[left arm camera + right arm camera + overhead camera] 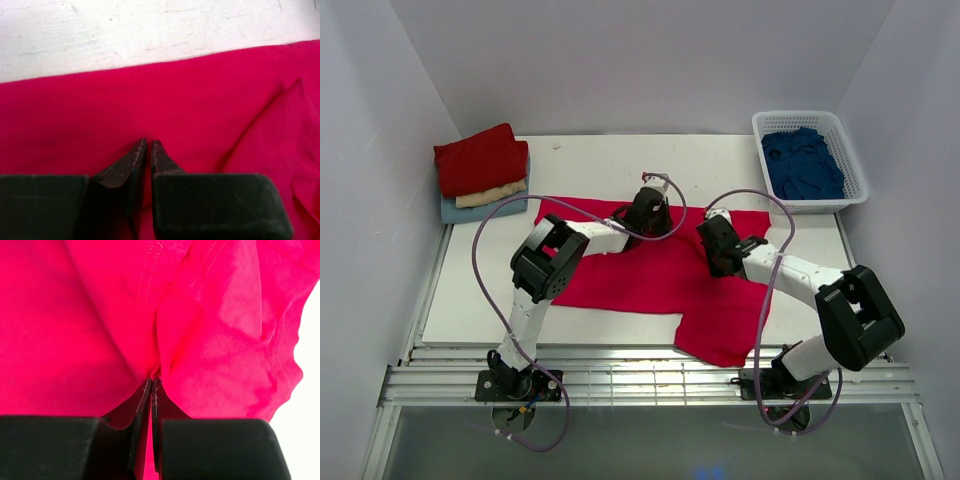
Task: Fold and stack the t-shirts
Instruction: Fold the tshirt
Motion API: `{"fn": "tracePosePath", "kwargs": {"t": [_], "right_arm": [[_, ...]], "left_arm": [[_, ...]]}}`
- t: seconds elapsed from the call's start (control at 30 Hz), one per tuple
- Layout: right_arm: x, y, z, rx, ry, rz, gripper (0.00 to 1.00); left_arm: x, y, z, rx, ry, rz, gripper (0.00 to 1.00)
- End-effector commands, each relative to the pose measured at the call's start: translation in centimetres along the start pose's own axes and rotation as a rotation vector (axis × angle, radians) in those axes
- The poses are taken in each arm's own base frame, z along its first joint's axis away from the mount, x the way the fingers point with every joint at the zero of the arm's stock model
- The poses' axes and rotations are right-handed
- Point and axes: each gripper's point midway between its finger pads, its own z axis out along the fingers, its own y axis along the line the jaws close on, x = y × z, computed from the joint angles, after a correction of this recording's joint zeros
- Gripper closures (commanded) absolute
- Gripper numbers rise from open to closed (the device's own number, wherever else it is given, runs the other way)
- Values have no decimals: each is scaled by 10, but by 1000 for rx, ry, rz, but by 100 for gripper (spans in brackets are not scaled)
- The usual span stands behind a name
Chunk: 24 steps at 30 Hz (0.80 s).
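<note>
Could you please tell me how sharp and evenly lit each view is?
Top external view: soft, even light, crimson t-shirt sharp. Left wrist view: cloth weave blurred, left pincer dark, featureless. Right wrist view: cloth oversaturated towards pink, table at the right edge blown out, right pincer nearly black.

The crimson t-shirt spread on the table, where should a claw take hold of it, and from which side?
Take the crimson t-shirt by its far edge, coming from the far side, over the white table. That edge lies flat and straight, so a finger could likely slide under it. The middle is rumpled into raised folds that can be pinched.
</note>
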Motion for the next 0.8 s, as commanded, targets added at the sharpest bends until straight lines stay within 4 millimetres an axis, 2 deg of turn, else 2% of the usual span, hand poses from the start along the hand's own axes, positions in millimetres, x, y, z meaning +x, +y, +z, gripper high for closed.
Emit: {"fn": "tracePosePath", "kwargs": {"t": [0.0, 0.17, 0.27, 0.33, 0.53, 0.63, 0.77], "right_arm": [[6, -7, -19, 70, -18, 46, 92], [27, 1, -35, 47, 4, 53, 92], [31, 4, -45, 46, -10, 55, 91], [23, 1, -49, 60, -53, 67, 86], [-18, -11, -57, 145, -173, 91, 80], [-35, -16, -49, 193, -201, 97, 80], [-44, -19, -21, 213, -185, 102, 79]], "left_arm": [[-32, -22, -23, 35, -74, 4, 81], [-29, -30, -32, 38, -76, 15, 81], [-28, -37, -34, 42, -79, 26, 81], [-28, -42, -34, 47, -84, 30, 81], [-23, -55, -30, 64, -78, 41, 81], [-20, -59, -27, 67, -77, 42, 82], [-23, -65, -23, 79, -81, 38, 82]]}}
